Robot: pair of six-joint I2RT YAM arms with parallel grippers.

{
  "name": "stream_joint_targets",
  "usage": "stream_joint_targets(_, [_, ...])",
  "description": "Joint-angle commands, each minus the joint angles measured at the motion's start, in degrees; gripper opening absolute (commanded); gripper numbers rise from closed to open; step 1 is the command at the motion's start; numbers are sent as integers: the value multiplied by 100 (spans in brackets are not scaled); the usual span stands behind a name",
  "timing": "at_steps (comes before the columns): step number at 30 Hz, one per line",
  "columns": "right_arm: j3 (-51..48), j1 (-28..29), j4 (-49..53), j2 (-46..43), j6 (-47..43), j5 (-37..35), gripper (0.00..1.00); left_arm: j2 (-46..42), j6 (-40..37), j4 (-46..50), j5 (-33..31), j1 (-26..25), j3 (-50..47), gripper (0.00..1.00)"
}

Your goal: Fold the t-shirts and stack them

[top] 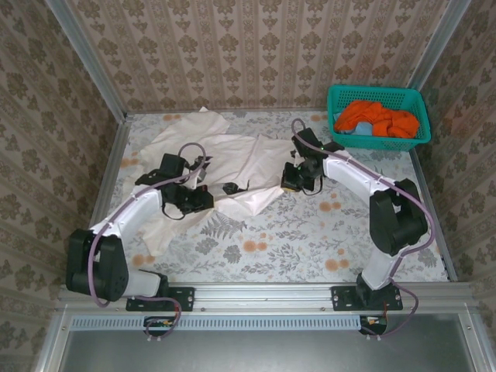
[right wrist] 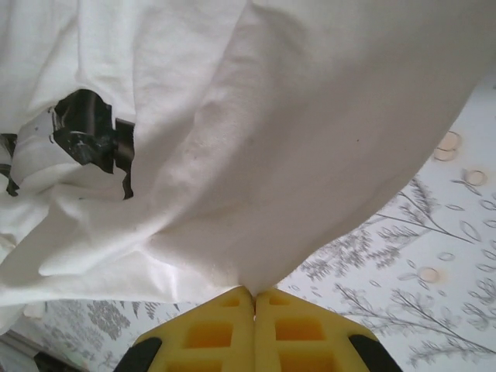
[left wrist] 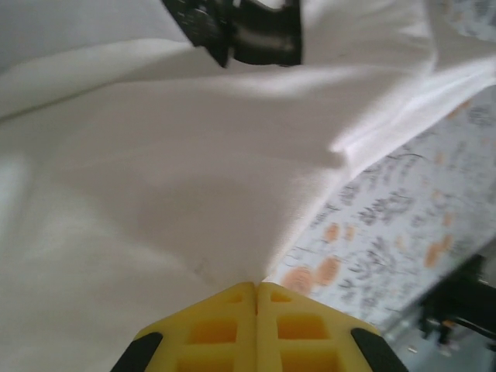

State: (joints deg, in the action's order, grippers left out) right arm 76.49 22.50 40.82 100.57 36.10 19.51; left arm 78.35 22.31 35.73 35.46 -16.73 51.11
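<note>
A large cream-white t-shirt [top: 232, 151] lies rumpled across the back middle of the table, with a small black printed mark [top: 230, 187] near its front edge. My left gripper [top: 198, 200] is at the shirt's near left part. Its yellow fingers [left wrist: 225, 329] are shut, pinching a peak of the cloth [left wrist: 194, 194]. My right gripper [top: 291, 180] is at the shirt's right edge, its fingers [right wrist: 209, 333] likewise shut on a pinch of cloth [right wrist: 294, 170]. Black print [right wrist: 85, 136] shows on the hanging fabric. Orange t-shirts [top: 376, 118] lie bunched in the basket.
A teal lattice basket [top: 380, 142] stands at the back right corner. The floral tablecloth [top: 294, 240] lies bare in front of the shirt. Patterned walls and metal frame posts [top: 116, 163] close in the table's left, back and right sides.
</note>
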Motion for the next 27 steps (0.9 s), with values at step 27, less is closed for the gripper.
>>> stream_joint_targets(27, [-10,-669,-1164,-575,1716,3006,6,695,287,540,1626,241,198,5])
